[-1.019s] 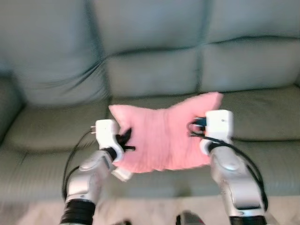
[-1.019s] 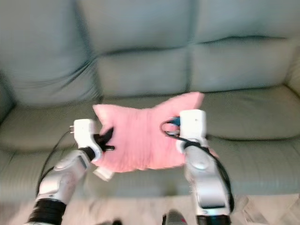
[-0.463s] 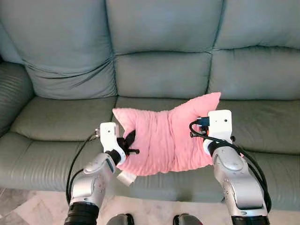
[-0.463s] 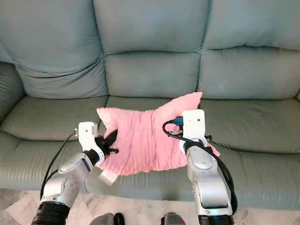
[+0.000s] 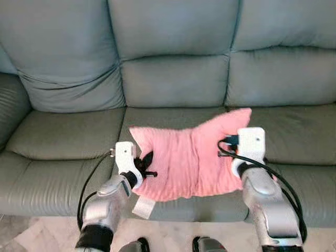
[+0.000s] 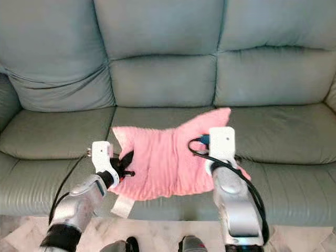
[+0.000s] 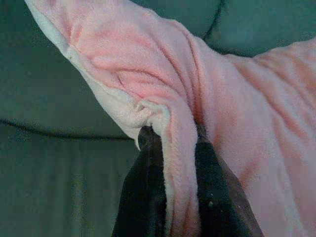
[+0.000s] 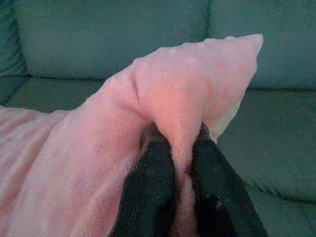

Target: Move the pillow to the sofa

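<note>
Pale, marbled floor tiles [image 6: 299, 241], lying in a narrow strip just before the sofa's [image 6: 157, 79] front edge.

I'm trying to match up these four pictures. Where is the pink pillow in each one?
Left eye view: pink pillow at centre, held between both arms over the sofa seat.
Right eye view: centre again, a little further left.
Left wrist view: pillow edge pinched by the left tool.
Right wrist view: pillow corner pinched by the right tool.
Shared landmark: the grey-green sofa behind.
</note>
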Tool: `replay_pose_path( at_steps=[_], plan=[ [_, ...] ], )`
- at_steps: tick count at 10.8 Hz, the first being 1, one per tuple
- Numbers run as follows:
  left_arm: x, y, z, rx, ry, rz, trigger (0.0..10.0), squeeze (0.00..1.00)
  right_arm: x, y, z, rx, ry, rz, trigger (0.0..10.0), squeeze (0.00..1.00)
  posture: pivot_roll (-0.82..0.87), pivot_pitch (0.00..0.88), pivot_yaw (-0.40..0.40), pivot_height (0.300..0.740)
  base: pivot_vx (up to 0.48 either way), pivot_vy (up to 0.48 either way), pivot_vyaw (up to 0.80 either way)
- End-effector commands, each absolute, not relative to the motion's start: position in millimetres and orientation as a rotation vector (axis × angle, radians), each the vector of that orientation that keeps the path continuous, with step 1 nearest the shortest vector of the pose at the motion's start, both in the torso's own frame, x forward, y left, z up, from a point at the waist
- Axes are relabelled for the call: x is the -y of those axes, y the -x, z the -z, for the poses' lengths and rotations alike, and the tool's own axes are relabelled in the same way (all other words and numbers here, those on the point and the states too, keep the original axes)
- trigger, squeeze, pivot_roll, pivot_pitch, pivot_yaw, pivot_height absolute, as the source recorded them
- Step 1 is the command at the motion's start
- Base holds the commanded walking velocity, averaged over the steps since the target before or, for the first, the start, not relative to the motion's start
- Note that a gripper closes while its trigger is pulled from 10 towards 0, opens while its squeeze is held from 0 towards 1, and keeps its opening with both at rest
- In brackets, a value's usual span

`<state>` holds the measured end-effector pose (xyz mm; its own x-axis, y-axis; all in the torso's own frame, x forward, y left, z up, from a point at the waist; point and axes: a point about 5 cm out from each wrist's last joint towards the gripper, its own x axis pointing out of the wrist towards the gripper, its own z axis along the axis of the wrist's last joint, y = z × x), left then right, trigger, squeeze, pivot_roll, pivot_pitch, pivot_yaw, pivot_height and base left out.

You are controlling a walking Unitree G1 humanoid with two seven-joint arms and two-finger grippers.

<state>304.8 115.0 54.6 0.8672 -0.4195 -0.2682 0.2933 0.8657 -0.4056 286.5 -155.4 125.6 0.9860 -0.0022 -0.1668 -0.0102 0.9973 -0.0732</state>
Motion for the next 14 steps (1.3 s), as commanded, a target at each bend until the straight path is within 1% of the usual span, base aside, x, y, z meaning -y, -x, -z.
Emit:
replay_pose_path(
  at_steps=[1, 2, 4, 5, 6, 7, 9, 12, 14],
  plan=[
    [-122.7, -307.6, -51.9, -0.346, 0.319, 0.353, 10.0, 0.00, 156.4, -285.9, -121.2, -0.170, 0.050, -0.007, 10.0, 0.00, -0.23, 0.280, 0.088, 0.740, 0.000, 0.000, 0.00],
    [-123.7, -312.2, -51.8, -0.336, 0.300, 0.340, 10.0, 0.00, 159.9, -287.5, -118.5, -0.173, 0.046, -0.008, 10.0, 0.00, -0.23, 0.293, 0.090, 0.740, 0.000, 0.000, 0.00],
    [-123.7, -312.2, -51.8, -0.336, 0.300, 0.340, 10.0, 0.00, 159.9, -287.5, -118.5, -0.173, 0.046, -0.008, 10.0, 0.00, -0.23, 0.293, 0.090, 0.740, 0.000, 0.000, 0.00],
    [-127.2, -330.3, -59.5, -0.289, 0.286, 0.283, 10.0, 0.00, 175.6, -305.6, -116.1, -0.162, 0.044, 0.007, 10.0, 0.00, -0.21, 0.386, 0.108, 0.740, 0.000, 0.000, 0.00],
    [-130.8, -339.3, -66.3, -0.252, 0.295, 0.247, 10.0, 0.00, 184.7, -314.1, -116.7, -0.153, 0.045, 0.021, 10.0, 0.00, -0.20, 0.402, 0.112, 0.740, 0.000, 0.000, 0.00],
    [-134.3, -347.0, -69.2, -0.259, 0.343, 0.206, 10.0, 0.00, 195.1, -319.5, -114.0, -0.141, 0.035, 0.035, 10.0, 0.00, -0.20, 0.450, 0.125, 0.740, 0.000, 0.000, 0.00],
    [-133.1, -354.7, -76.6, -0.229, 0.324, 0.189, 10.0, 0.00, 196.4, -321.6, -110.2, -0.123, 0.031, 0.023, 10.0, 0.00, -0.21, 0.495, 0.128, 0.740, 0.000, 0.000, 0.00],
    [-130.9, -365.4, -88.0, -0.191, 0.308, 0.119, 10.0, 0.00, 202.3, -334.4, -109.9, -0.086, 0.034, 0.008, 10.0, 0.00, -0.20, 0.516, 0.129, 0.740, 0.000, 0.000, 0.00],
    [-128.3, -365.2, -88.0, -0.185, 0.311, 0.121, 10.0, 0.00, 205.8, -339.1, -115.1, -0.064, 0.036, 0.010, 10.0, 0.00, -0.20, 0.511, 0.127, 0.740, 0.000, 0.000, 0.00]
  ],
)
